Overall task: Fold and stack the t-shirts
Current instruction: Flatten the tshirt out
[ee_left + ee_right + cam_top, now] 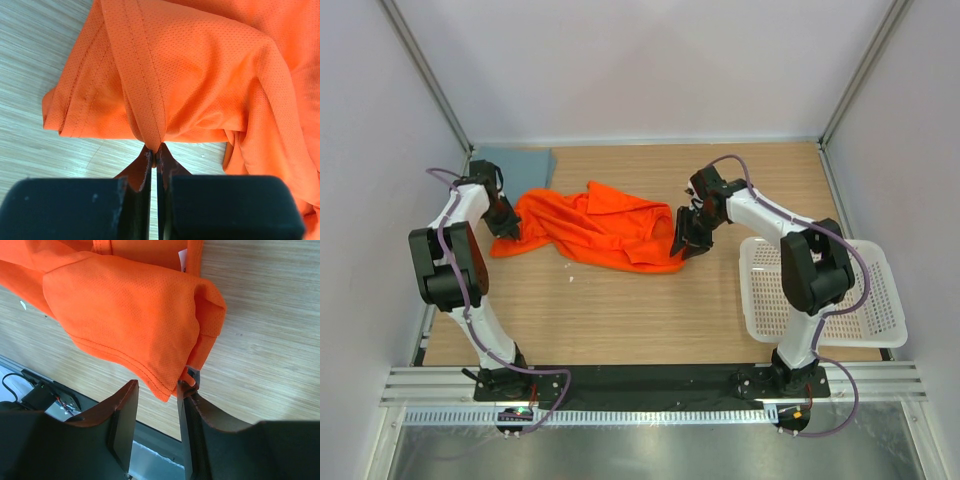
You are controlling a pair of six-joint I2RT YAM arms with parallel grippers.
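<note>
Orange shirt [610,225]: left hand [156,154] clamps hem, right hand [157,388] agape around corner; white basket [885,310] apart.

Crumpled orange t-shirt [595,228] lies centrally; grey-blue t-shirt [515,160] lies flat, far left

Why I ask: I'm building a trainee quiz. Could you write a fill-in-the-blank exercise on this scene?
The left tool is shut on the crumpled t-shirt, coloured ____.
The grey-blue t-shirt lies at the table's far ____ corner.
The white basket sits beside the ____ arm.
Missing words: orange; left; right.
</note>
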